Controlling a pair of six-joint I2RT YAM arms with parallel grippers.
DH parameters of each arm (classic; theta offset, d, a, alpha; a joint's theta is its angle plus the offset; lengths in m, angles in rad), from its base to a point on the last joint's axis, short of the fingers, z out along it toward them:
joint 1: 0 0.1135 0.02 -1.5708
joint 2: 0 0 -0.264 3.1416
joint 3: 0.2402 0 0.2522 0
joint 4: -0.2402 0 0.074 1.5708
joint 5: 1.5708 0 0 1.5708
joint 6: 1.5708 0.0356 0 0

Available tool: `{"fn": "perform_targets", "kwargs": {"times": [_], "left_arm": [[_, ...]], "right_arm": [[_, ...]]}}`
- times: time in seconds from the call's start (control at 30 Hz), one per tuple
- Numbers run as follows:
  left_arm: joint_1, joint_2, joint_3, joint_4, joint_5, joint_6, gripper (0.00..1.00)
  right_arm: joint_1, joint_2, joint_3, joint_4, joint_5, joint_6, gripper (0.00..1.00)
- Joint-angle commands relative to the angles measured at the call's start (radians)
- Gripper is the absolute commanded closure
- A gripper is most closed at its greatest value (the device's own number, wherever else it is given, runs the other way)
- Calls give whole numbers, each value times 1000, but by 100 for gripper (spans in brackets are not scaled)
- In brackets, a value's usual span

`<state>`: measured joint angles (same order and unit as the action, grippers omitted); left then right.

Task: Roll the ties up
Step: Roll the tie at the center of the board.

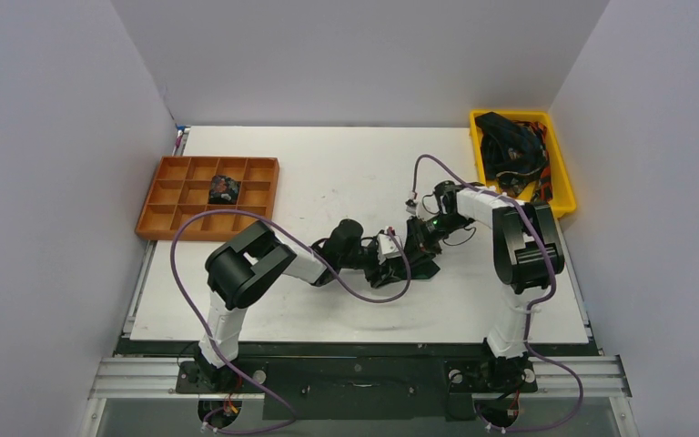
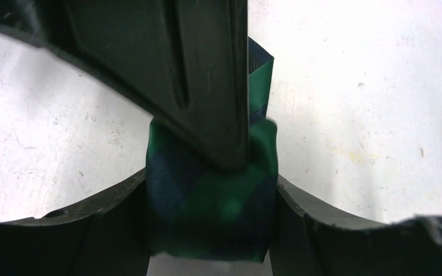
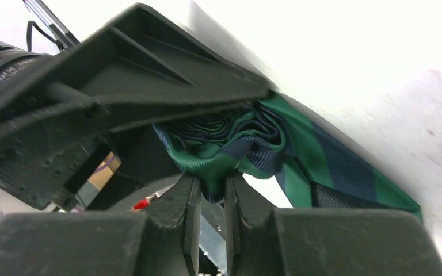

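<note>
The tie [image 2: 207,213], green and navy plaid, is wound into a tight roll that sits between the fingers of my left gripper [image 2: 211,181], which are opening at both of its sides. My right gripper [image 3: 210,187] meets it from the opposite side, its fingers [image 3: 187,201] pressed together on a fold at the edge of the roll. One of those fingers lies across the top of the roll in my left wrist view. The loose tail of the tie runs away past my right fingers, flat on the white table [image 1: 328,164]. Both grippers sit nose to nose mid-table. Well off beyond my left arm is an orange tray [image 1: 218,160] with a small dark coil [image 1: 224,189] in one middle compartment. Beyond my right arm a yellow bin [image 1: 546,115] holds a tangle of dark ties [image 1: 510,146].
</note>
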<state>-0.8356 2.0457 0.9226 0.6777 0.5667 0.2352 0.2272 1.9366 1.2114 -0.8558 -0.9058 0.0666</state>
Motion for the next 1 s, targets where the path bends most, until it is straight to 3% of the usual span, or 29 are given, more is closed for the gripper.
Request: {"fn": "perform_targets", "kwargs": {"times": [0.0, 0.23, 0.73, 0.8, 0.97], "left_arm": [[21, 8, -36, -95, 55, 2, 41], [20, 5, -21, -72, 97, 24, 40], [-25, 78, 135, -38, 91, 16, 33], [-25, 67, 131, -51, 89, 24, 29], [-25, -16, 67, -81, 58, 72, 8]], "right_arm": [[-53, 87, -38, 15, 395, -105, 100], [-66, 92, -27, 21, 490, -92, 100], [-41, 147, 48, 6, 527, -57, 100], [-38, 152, 48, 0, 533, -59, 100], [-15, 161, 66, -46, 520, -120, 100]]}}
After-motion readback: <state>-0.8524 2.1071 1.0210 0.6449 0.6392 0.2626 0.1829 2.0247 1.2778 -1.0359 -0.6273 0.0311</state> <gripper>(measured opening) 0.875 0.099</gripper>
